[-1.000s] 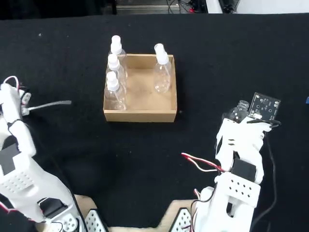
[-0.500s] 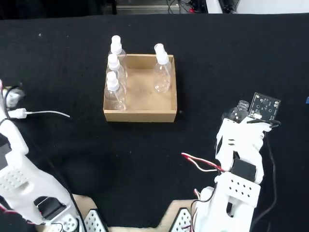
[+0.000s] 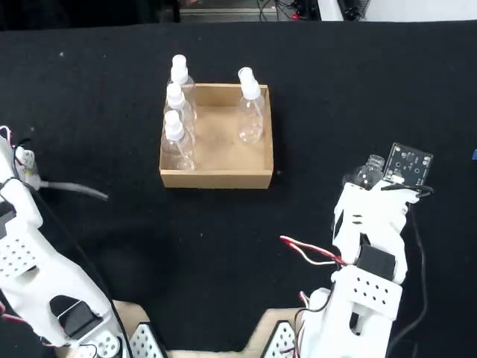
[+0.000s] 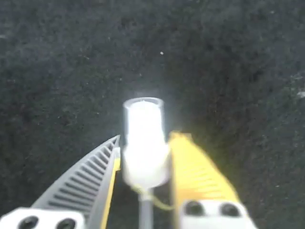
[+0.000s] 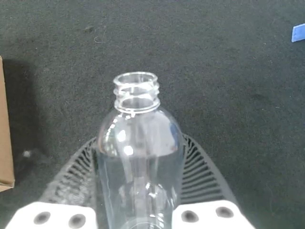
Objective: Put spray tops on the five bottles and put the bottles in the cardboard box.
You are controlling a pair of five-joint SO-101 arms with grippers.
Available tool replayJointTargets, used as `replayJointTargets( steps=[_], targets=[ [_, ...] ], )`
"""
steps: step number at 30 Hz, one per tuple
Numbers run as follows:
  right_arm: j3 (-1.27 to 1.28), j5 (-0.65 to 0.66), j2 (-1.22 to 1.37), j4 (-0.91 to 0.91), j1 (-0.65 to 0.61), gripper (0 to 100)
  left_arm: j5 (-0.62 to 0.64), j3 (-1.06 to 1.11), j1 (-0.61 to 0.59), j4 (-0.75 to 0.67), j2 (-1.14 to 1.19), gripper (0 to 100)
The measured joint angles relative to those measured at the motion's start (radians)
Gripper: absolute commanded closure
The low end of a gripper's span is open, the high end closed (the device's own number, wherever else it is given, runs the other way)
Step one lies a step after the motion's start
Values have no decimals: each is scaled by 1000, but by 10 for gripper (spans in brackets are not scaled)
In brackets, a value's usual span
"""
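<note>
Left hand [image 4: 145,139] grips the spray top [image 4: 143,117] at the desk's left edge; right hand [image 5: 140,145], toward the right edge, clamps the open bottle [image 5: 137,102] upright, neck free for capping; four capped bottles [image 3: 250,112] stand in the cardboard box [image 3: 216,179]

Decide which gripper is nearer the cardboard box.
Right. The right gripper, holding an uncapped bottle, sits just right of the box; the left gripper, holding a spray top, is farther off to its left.
</note>
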Motion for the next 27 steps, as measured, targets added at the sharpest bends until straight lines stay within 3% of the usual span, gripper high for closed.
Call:
replayJointTargets(
  steps=[3, 6, 14, 20, 27],
  targets=[
    [0, 0, 0, 0, 0, 988, -3, -18, 0, 87, 2, 961],
    [0, 0, 0, 0, 0, 988, -89, -94, 12, 173, 8, 961],
    [0, 0, 0, 0, 0, 988, -545, -359, 25, 341, 8, 961],
    [0, 0, 0, 0, 0, 988, -591, -658, 35, 571, -23, 961],
    [-21, 0, -2, 66, -40, 988, -592, -761, 81, 605, -166, 961]
  ],
)
